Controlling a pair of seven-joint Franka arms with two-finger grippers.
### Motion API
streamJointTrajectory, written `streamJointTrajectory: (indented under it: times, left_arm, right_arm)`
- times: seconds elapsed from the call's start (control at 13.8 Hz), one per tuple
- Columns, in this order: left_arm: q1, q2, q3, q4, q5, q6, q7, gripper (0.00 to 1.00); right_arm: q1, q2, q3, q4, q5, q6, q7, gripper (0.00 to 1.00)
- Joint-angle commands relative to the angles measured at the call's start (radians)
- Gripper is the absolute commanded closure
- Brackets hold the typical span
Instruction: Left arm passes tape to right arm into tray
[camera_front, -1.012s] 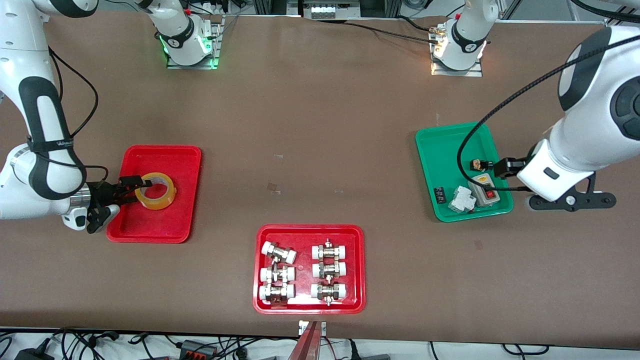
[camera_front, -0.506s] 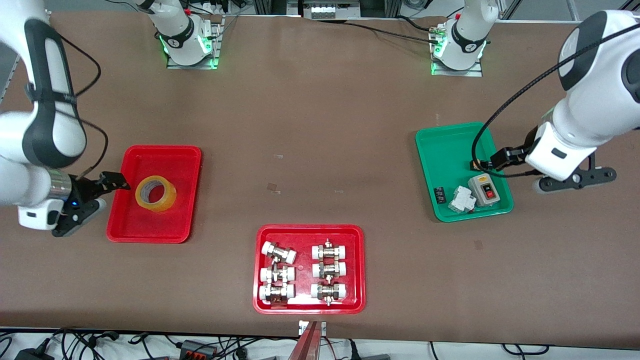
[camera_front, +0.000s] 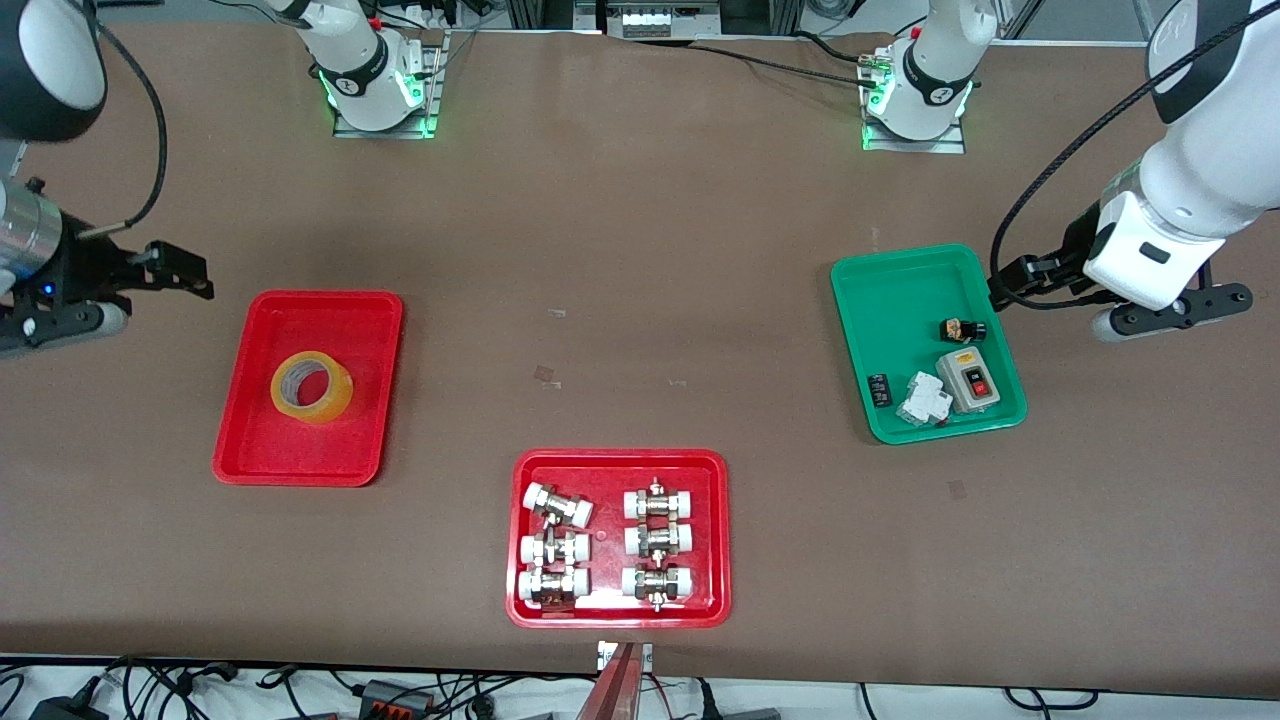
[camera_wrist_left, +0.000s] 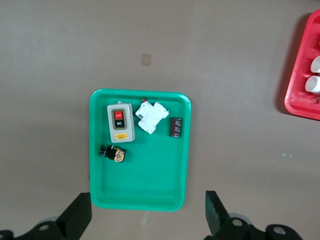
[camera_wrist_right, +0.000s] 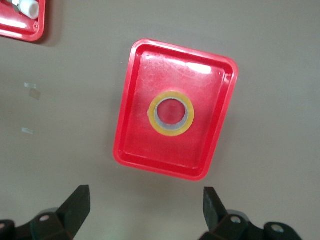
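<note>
The tape (camera_front: 311, 386) lies flat in the tray (camera_front: 250, 450) at the front view's mid-left; right gripper (camera_front: 180, 272) and left gripper (camera_front: 1010, 285) both hang open and empty, so only parking the arms seems left.

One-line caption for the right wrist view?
Tape lies flat in the red tray, right gripper open above the bare table beside it.
</note>
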Motion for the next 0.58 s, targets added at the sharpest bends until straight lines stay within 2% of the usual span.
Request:
streamJointTrajectory:
  times: [0.0, 0.14, 0.22, 0.51]
  left_arm:
    - [-0.008, 0.010, 0.015, 0.027, -0.029, -0.034, 0.007, 0.00]
    - [-0.010, 0.012, 0.015, 0.026, -0.022, -0.036, 0.008, 0.00]
    - [-0.004, 0.012, 0.016, 0.026, -0.022, -0.037, 0.013, 0.00]
    - [0.024, 0.012, 0.009, 0.026, -0.029, -0.043, 0.014, 0.00]
  right_arm:
    - [0.006, -0.160, 0.004, -0.185, -0.012, 0.059, 0.076, 0.00]
    - [0.004, -0.225, 0.004, -0.244, -0.004, 0.064, 0.083, 0.00]
    - [0.003, -0.222, 0.002, -0.235, -0.004, 0.056, 0.084, 0.00]
    - [0.003, -0.170, 0.002, -0.100, -0.014, -0.007, 0.181, 0.00]
